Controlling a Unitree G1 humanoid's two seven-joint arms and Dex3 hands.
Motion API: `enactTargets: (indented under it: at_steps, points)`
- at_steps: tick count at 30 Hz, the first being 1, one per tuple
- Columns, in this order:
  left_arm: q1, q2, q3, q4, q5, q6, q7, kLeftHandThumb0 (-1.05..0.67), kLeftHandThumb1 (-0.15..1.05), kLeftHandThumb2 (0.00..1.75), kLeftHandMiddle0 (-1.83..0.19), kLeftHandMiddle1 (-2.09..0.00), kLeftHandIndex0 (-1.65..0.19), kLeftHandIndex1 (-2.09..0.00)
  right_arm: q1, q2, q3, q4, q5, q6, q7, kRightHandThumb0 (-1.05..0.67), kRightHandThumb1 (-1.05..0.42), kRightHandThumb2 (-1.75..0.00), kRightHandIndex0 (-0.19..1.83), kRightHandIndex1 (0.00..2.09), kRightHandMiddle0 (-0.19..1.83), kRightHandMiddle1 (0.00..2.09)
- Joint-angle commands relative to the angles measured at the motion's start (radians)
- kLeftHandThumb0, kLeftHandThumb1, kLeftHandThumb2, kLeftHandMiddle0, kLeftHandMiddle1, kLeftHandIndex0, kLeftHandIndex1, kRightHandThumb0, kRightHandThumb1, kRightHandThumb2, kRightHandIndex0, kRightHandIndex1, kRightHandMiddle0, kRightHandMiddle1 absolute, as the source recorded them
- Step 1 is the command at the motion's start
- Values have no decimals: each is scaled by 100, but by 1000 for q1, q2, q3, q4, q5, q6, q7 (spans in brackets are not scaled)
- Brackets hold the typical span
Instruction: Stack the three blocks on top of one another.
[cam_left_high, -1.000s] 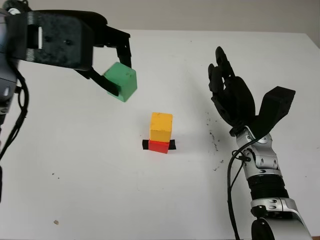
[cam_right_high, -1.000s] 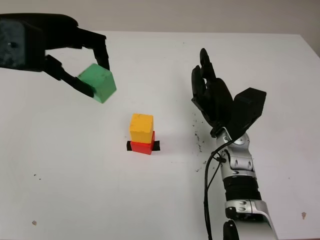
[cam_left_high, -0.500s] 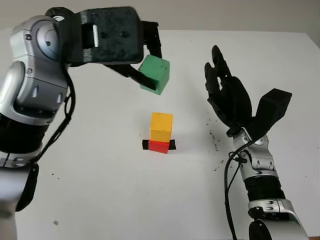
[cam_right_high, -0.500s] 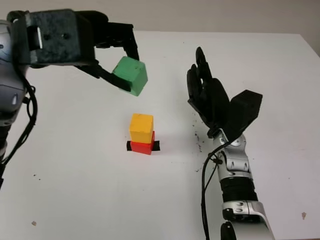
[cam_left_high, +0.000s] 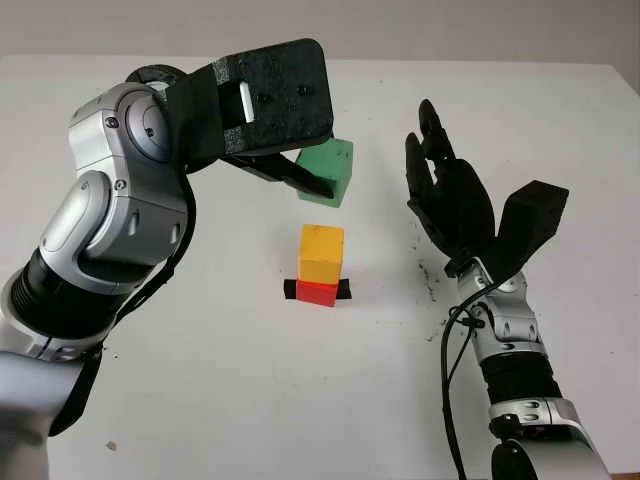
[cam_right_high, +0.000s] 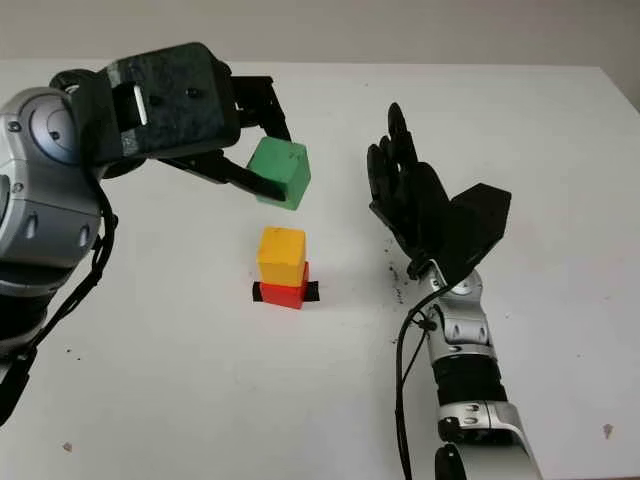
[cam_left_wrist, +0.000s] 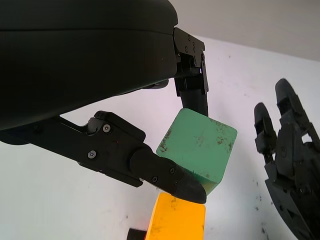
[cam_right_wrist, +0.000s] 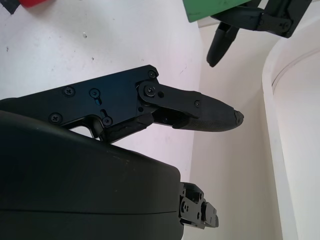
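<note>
The left hand (cam_left_high: 300, 170) pinched the green block (cam_left_high: 329, 172) between its fingers, holding it in the air above and just behind the yellow block (cam_left_high: 321, 252), which sat on the red block (cam_left_high: 317, 293) on the white counter (cam_left_high: 200, 380). The right hand (cam_left_high: 448, 200) hovered open to the stack's right.

A white table (cam_left_high: 200, 380) carries a black tape strip (cam_left_high: 343, 290) and dark specks (cam_left_high: 432, 285).
</note>
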Motion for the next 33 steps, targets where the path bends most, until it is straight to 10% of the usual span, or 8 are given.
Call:
enactTargets:
  at_steps: [1, 3, 7, 12, 22, 33]
  points:
    - [-37, 16, -10, -22, -10, 10, -16, -31, 105, 13, -22, -5, -27, -179, -12, 10, 5, 2, -7, -17, -8, -65, -105, -59, -19, 0, -19, 0]
    - [-49, 22, -16, -21, -17, 23, -30, -30, 105, 11, -30, -10, -28, -191, -11, 13, 6, 2, -10, -18, -12, -66, -105, -59, -19, 0, -19, 0]
    - [-106, 39, -38, 8, -37, 62, -73, -26, 104, 9, 8, -157, -26, -189, -9, 15, 5, 0, -5, -11, -9, -68, -105, -57, -19, 0, -19, 0]
    - [-185, 52, -84, 42, -62, 146, -112, -25, 104, 7, -11, -201, -26, -194, -7, 14, 5, 11, -8, -14, -5, -66, -105, -56, -19, 0, -19, 0]
    - [-210, 69, -119, 33, -116, 208, -73, -27, 104, 6, -1, -209, -22, -204, 3, 9, 10, -2, -20, -2, -16, -65, -105, -56, -19, 0, -19, 0]
    - [-176, 92, -150, 15, -151, 200, -27, -29, 105, 7, -35, -209, -25, -205, 6, 14, 8, 0, -8, -3, -9, -66, -105, -53, -19, 0, -19, 0]
